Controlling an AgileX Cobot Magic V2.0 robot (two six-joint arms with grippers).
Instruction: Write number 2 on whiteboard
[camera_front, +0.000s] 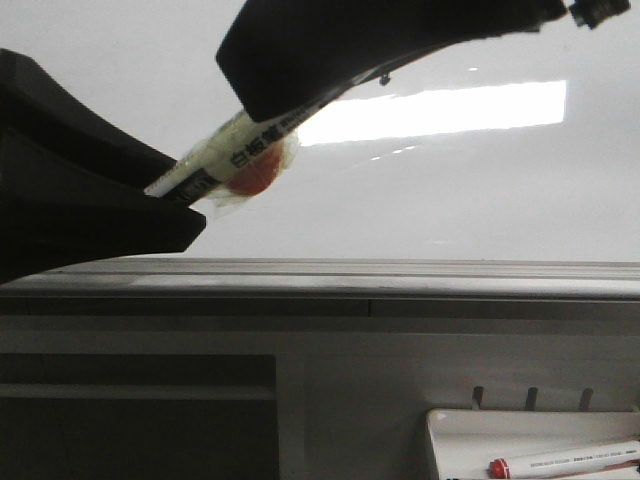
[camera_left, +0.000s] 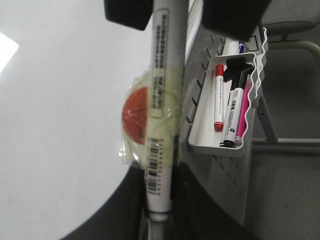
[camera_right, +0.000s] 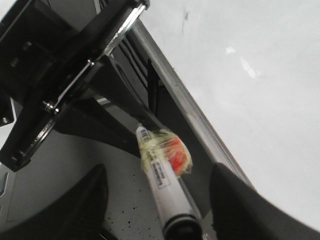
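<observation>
The whiteboard (camera_front: 450, 190) fills the upper front view, with a grey rim (camera_front: 350, 272); no drawn number 2 shows on it in any view. A white marker (camera_front: 235, 155) wrapped in yellowish tape with a red lump (camera_front: 258, 178) taped to it lies slanted in front of the board. My left gripper (camera_front: 170, 195) is shut on the marker's lower end (camera_left: 161, 100). My right gripper (camera_front: 300, 95) is open, with its fingers (camera_right: 90, 200) standing wide apart on either side of the marker's dark-tipped end (camera_right: 162, 180). The board also shows in the right wrist view (camera_right: 260, 75).
A small white tray (camera_front: 440, 420) hangs on the grey slotted panel below the board's rim at the lower right and holds a red-capped marker (camera_front: 560, 462). In the left wrist view the tray (camera_left: 200, 145) holds red, black and pink markers.
</observation>
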